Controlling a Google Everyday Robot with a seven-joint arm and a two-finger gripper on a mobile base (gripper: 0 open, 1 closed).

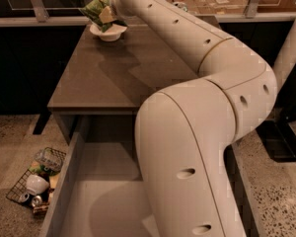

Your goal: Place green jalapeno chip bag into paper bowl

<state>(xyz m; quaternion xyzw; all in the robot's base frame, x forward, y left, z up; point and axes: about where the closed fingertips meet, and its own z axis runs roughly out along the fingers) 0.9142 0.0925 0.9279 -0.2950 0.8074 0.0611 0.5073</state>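
The green jalapeno chip bag (95,8) is crinkled and tilted, resting just above and partly in the paper bowl (108,33) at the far left corner of the brown table (103,78). My gripper (108,15) is at the bag's right side, directly over the bowl, shut on the bag. A tan finger pad (107,15) shows against the green. The bag hides the bowl's back rim.
My large white arm (197,107) fills the right half of the view and hides the table's right side. An open grey drawer (96,191) lies below the table front. A wire basket (37,181) with a white cup and cans sits on the floor at the left.
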